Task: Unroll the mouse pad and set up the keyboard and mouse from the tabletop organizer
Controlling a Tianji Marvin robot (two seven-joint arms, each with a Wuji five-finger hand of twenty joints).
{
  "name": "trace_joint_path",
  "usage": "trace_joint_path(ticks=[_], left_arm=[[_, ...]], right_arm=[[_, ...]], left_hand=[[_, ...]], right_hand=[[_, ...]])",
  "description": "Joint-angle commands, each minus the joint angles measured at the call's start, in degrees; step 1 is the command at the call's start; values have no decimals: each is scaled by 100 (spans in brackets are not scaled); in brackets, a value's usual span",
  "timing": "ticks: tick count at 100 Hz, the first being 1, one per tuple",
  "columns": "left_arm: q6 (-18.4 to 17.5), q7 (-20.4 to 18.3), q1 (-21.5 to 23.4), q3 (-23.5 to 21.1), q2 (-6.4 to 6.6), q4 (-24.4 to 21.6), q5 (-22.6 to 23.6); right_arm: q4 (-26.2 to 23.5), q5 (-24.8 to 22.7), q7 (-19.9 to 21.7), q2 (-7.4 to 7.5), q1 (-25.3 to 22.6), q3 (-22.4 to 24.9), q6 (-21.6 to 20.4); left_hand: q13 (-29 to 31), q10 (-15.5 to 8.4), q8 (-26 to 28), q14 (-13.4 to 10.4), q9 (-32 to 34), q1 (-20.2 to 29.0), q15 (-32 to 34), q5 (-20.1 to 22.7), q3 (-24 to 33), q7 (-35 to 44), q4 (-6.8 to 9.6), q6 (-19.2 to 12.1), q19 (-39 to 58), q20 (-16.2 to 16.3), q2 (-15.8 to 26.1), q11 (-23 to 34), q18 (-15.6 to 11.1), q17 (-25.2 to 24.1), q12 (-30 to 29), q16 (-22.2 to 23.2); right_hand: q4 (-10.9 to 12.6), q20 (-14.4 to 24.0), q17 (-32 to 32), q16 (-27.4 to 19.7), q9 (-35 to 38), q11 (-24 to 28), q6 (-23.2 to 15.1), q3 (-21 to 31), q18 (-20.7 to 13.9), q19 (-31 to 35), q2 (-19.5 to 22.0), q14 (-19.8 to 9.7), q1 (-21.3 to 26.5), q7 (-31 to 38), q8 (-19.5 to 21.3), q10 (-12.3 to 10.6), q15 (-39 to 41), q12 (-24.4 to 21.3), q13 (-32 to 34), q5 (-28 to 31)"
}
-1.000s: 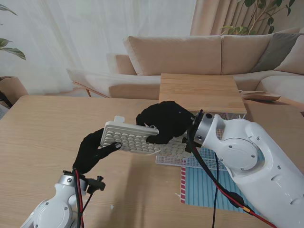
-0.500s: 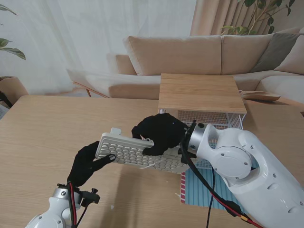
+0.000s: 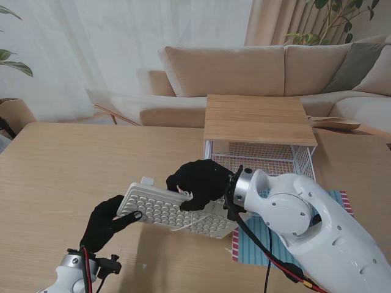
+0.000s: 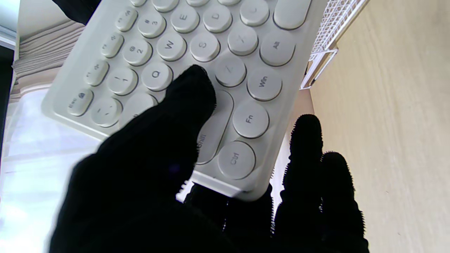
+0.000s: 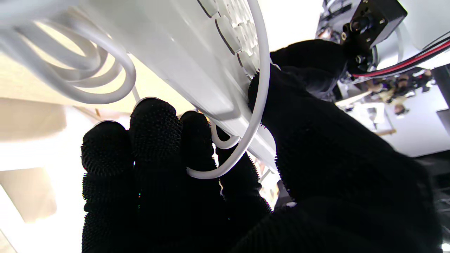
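A white keyboard [image 3: 177, 212] with round keys hangs tilted above the table, held by both black-gloved hands. My right hand [image 3: 198, 181] is shut on its far long edge; in the right wrist view the fingers [image 5: 154, 140] and thumb clamp that edge, with its white cable [image 5: 256, 105] looped over them. My left hand [image 3: 107, 221] grips the keyboard's left end, thumb [image 4: 190, 95] on the keys [image 4: 242, 70], fingers underneath. The striped blue mouse pad [image 3: 269, 238] lies unrolled under my right arm. No mouse is visible.
The white wire organizer [image 3: 263, 155] with a wooden top [image 3: 259, 119] stands beyond the mouse pad on the wooden table [image 3: 61, 171]. A beige sofa [image 3: 244, 73] is behind the table.
Both hands have carried the keyboard toward me and lower. The wire basket and more of the mouse pad now show.
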Motion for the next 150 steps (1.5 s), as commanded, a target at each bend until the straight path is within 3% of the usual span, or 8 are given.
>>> trace_joint_path(ticks=[1,49,79,100,133,150], left_arm=[[78,17,115,-67,-20,137,-42],[61,131,507,-270,-66,288,-155],[160,315,452,-233,-112,512,-84],[504,379,252,-203,-151,680,-177],[968,610,5,-72,-204,966,86],[1347,765,-65,-49,-237,1046,294]], right_arm=[[-15,17,87,-30,18,-22,101],[284,206,231,-20,287,-518,395],[961,445,174,-74,793,-1165,632],[1260,304,13,-108,859,-1246,624],[1539,83,0,-98,1004,-1443,576],[1714,-78,-104,-119,1088,-1592,618]], left_hand=[[90,202,196,22,267,601,92,489,653,512,154,103,349,162,401,155,-242,2,138,-23],[86,211,136,48,282,595,106,525,662,507,158,119,376,177,378,146,-174,6,134,-27],[81,208,102,53,288,603,116,538,682,510,162,125,401,190,363,140,-136,24,128,-28],[88,211,80,99,316,642,120,557,714,520,172,174,438,208,316,100,-140,87,129,-28],[98,250,-26,137,357,611,135,621,762,489,173,188,442,218,256,73,-52,81,119,-25],[91,288,-122,197,373,623,146,676,795,493,165,242,428,221,195,65,108,53,99,-28]], right_hand=[[447,161,17,63,-6,62,-1091,981,-77,287,390,-115,754,844,323,165,143,71,218,275],[455,173,-24,68,-31,64,-1092,950,-84,294,425,-91,771,842,335,169,156,82,180,263],[455,183,-144,74,-93,77,-1104,927,-127,277,482,-90,766,835,345,136,168,89,105,243],[468,172,-198,60,-140,114,-1255,869,-246,247,500,-173,683,824,391,5,144,41,47,179],[472,114,-289,-1,-200,119,-1395,732,-302,157,575,-186,621,804,363,-126,37,-29,-25,110],[490,19,-514,-75,-485,19,-1362,528,-435,26,670,-207,501,607,114,-232,-122,-149,-300,-219]])
